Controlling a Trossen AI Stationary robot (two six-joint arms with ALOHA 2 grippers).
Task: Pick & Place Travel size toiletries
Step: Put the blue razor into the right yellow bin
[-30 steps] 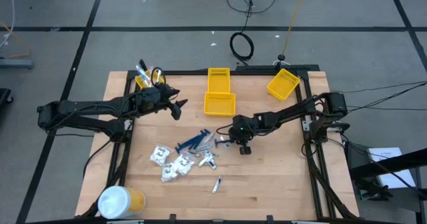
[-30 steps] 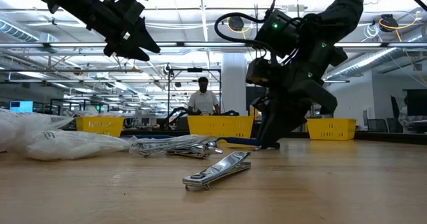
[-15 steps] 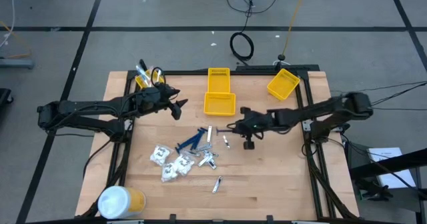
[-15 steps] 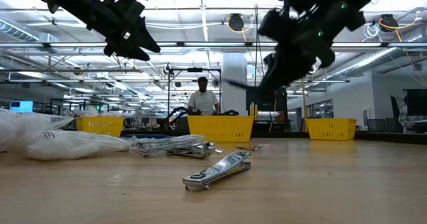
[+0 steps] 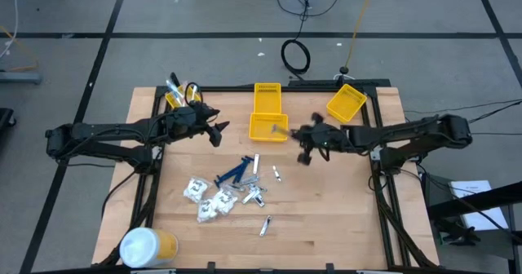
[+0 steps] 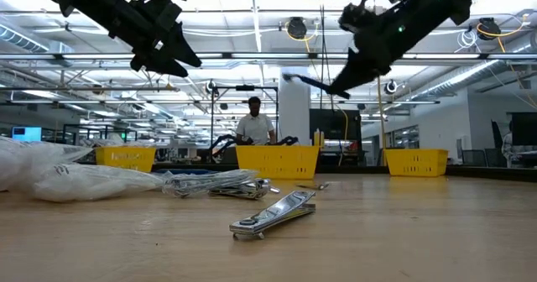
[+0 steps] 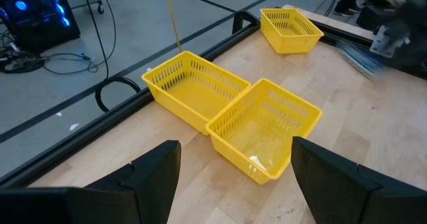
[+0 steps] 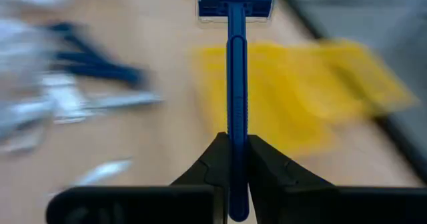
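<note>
Wooden table, black-framed edges, grey floor around. Right gripper jaws pinch a blue razor above it; left gripper jaws spread.

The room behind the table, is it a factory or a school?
It looks most like a big robot lab or workshop. Long ceiling lights run far back over rows of workbenches, a computer screen glows at one side, and a person stands among the equipment.

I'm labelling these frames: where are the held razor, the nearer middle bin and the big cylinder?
razor (image 8: 237, 84): right wrist view, mid-handle.
middle bin (image 7: 303, 107): left wrist view, far rim.
cylinder (image 5: 147, 246): high view, its side.
</note>
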